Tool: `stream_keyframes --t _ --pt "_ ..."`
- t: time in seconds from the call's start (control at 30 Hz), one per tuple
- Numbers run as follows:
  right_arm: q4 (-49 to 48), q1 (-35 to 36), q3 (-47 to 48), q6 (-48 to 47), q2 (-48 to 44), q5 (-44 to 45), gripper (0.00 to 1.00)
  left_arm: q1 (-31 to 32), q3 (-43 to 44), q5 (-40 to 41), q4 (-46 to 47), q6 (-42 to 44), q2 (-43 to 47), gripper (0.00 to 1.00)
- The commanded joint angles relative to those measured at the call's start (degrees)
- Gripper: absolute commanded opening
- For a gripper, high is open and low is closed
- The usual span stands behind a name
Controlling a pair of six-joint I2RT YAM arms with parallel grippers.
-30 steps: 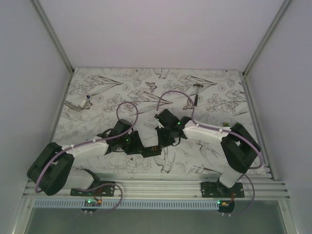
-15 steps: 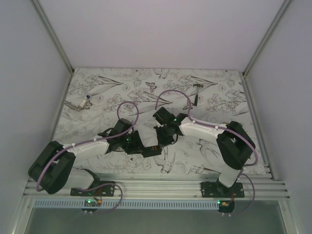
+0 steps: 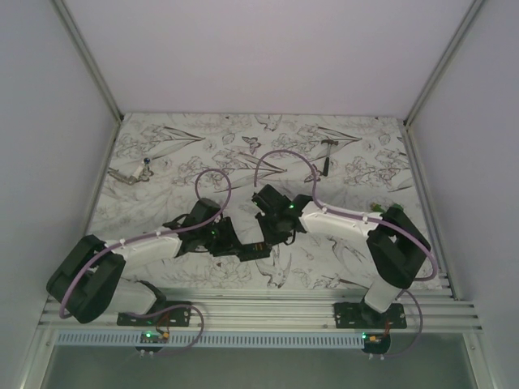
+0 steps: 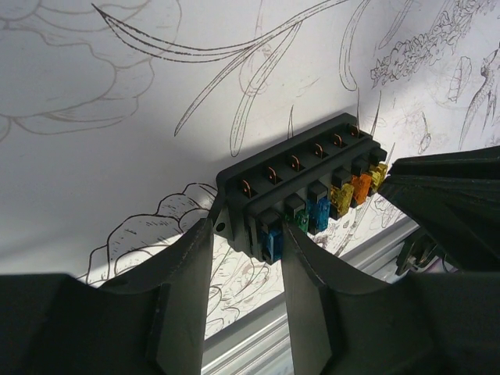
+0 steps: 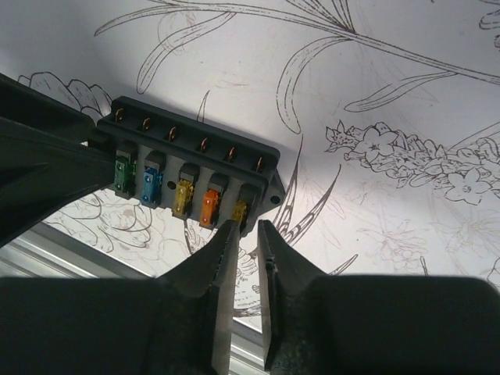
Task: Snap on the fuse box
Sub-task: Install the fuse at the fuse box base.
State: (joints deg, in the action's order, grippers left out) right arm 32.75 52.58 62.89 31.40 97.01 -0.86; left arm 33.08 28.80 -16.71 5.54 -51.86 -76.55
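**Fuse box [image 4: 297,176] gripped just above the tabletop's [image 3: 162,154] near edge, about midway along it**

Fuses fill the box's single row of slots. The left wrist view shows six, running blue, green, blue, yellow, orange, yellow, with a line of brass terminals behind them. No cover shows in any view.

The left gripper [image 4: 250,234] straddles the blue-fuse end, with one finger against the mounting tab and the other beside the first fuse, pinching the box. The right gripper [image 5: 248,228] sits at the opposite end. Its fingers are parted by a narrow gap with nothing between them, and one tip is at the last yellow fuse [image 5: 240,211].

The box looks like light, rigid moulded plastic with smooth walls that could slip under a loose pinch. The fuse blades and terminals are probably its fragile parts, so the end walls or tabs are the safer places to take hold.
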Motion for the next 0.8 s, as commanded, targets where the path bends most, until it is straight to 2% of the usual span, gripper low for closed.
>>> stream_keyframes --t 0.0,0.3,0.77 --pt "1.28 1.51 0.84 -2.72 -0.72 2.69 0.23 0.62 -1.46 0.16 -0.44 -0.44 0.24 0.40" --pt "-2.96 2.05 1.57 -0.10 -3.27 -0.99 0.16 0.75 -1.39 0.52 -0.42 -0.61 1.16 0.42" --pt "-2.27 2.00 2.50 1.82 1.76 -2.19 0.07 1.33 -1.02 1.01 -0.35 -1.55 1.47 0.43"
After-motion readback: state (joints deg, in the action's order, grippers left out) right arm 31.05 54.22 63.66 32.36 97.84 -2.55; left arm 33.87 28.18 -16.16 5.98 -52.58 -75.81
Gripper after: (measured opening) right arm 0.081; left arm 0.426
